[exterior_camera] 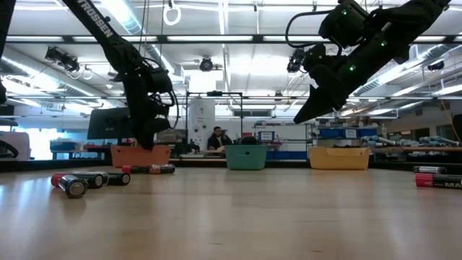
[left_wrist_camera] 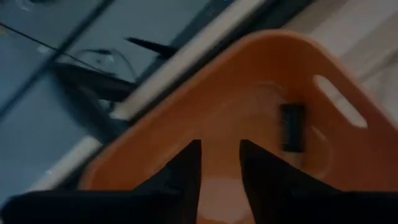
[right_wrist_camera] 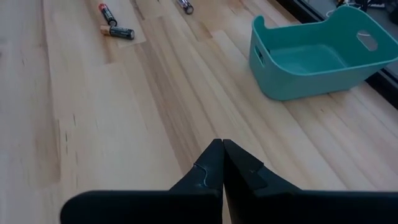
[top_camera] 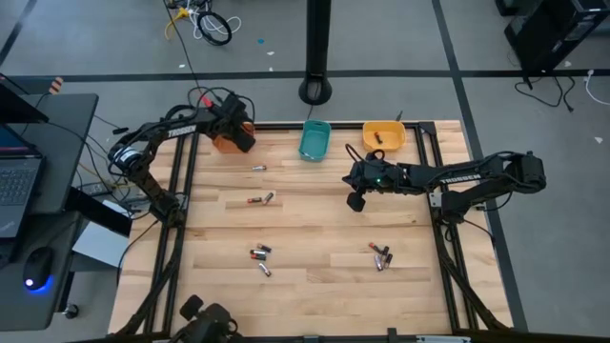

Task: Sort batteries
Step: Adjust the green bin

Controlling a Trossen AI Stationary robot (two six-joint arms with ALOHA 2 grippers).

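Observation:
Batteries lie scattered on the wooden table: one (top_camera: pixel 257 168) near the far side, a pair (top_camera: pixel 262 199) in the middle, a group (top_camera: pixel 261 255) toward the near left and another (top_camera: pixel 381 255) toward the near right. My left gripper (left_wrist_camera: pixel 219 163) hangs open over the orange bin (left_wrist_camera: pixel 261 81), which holds a dark battery (left_wrist_camera: pixel 292 127); nothing shows between its fingers. My right gripper (right_wrist_camera: pixel 222 155) is shut and empty. It is raised above the table's middle (top_camera: pixel 356 200), on the near side of the teal bin (right_wrist_camera: pixel 314 56).
Three bins stand along the table's far edge: orange (top_camera: pixel 229 141) at the left, teal (top_camera: pixel 315 140) in the middle and yellow (top_camera: pixel 384 136) at the right, the yellow one with a dark battery inside. A person sits in the room beyond the table (exterior_camera: pixel 215 139). Bare wood lies between the battery groups.

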